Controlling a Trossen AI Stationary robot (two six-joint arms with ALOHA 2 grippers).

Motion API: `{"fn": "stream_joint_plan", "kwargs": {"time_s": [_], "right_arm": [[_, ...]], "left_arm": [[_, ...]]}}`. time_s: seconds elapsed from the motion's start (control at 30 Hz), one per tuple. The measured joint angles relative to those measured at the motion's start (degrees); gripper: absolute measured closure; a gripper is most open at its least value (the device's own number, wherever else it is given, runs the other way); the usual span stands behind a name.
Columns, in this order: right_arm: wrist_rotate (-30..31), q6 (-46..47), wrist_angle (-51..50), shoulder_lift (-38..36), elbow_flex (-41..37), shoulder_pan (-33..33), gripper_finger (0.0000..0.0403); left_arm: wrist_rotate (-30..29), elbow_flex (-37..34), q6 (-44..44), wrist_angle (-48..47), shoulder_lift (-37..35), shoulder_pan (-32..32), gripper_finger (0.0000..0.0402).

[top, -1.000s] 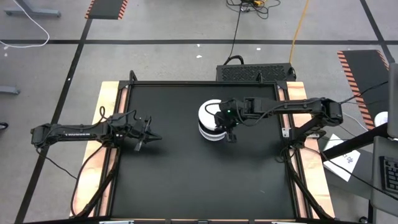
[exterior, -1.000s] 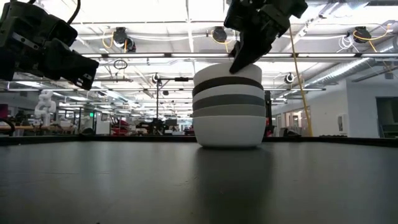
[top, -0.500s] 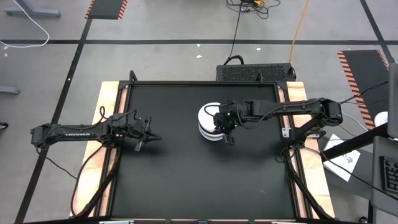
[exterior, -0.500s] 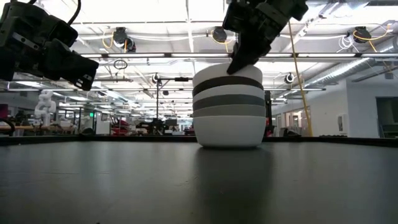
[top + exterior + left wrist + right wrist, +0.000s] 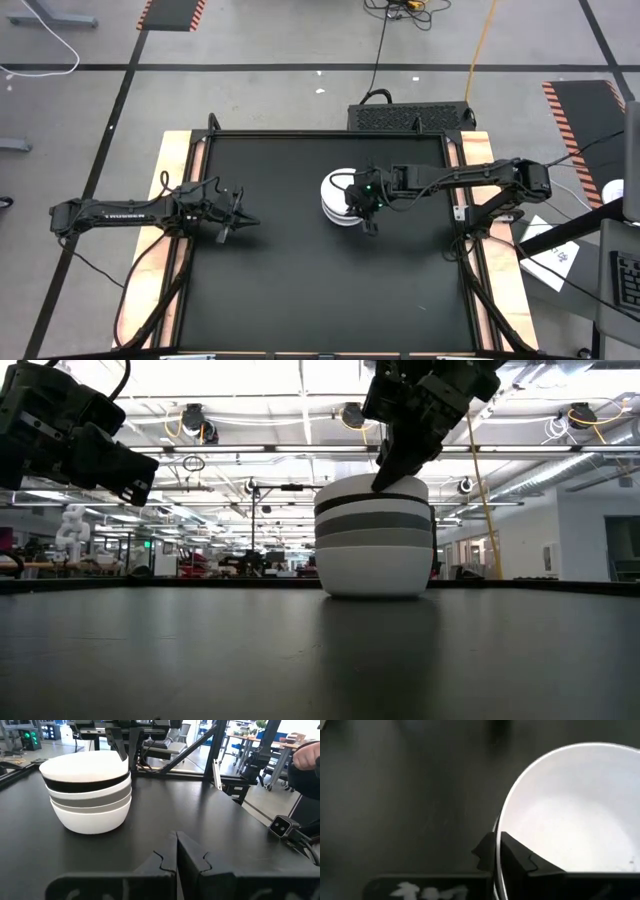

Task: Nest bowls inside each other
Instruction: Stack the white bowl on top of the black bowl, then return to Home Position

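the left claw point(image 5: 243, 216) hangs above the left part of the black desk point(image 5: 270, 290), its fingers pressed together on nothing, well apart from the bowls. right of the desk's middle stands 1 stack of nested bowls point(image 5: 338, 197): a white bowl point(image 5: 375, 568) at the bottom, grey bands above it, then a black band point(image 5: 372, 506), and a white bowl on top point(image 5: 82, 767) with its pale inside facing up. the stack stands upright. the right claw point(image 5: 368, 207) is at the stack's right side, its 2 fingers clamped on the rim of the top white bowl, 1 finger inside and 1 outside.
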Motion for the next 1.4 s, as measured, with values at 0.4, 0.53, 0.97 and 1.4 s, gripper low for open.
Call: {"fn": "stream_joint_plan", "kwargs": {"time_s": [0.4, 0.53, 0.97, 1.4], "right_arm": [[0.02, 0.19, 1.51, -0.11, -0.02, 0.02, 0.0301], [0.06, -0.1, 3.07, -1.03, -0.07, 0.0, 0.0258], [0.4, -0.91, 4.97, -20.18, -9.58, -0.5, 0.0261], [0.5, 3.72, 6.56, -48.9, -30.72, -1.64, 0.04]], "left_arm": [[0.0, 0.0, -0.44, -0.46, 0.02, 0.02, 0.0398], [0.02, 0.0, -0.25, -0.69, 0.01, 0.01, 0.0398], [0.02, 0.0, 3.93, -0.7, 0.01, 0.01, 0.04], [-3.53, 0.0, 2.67, -0.17, 0.0, 0.02, 0.0401]]}}
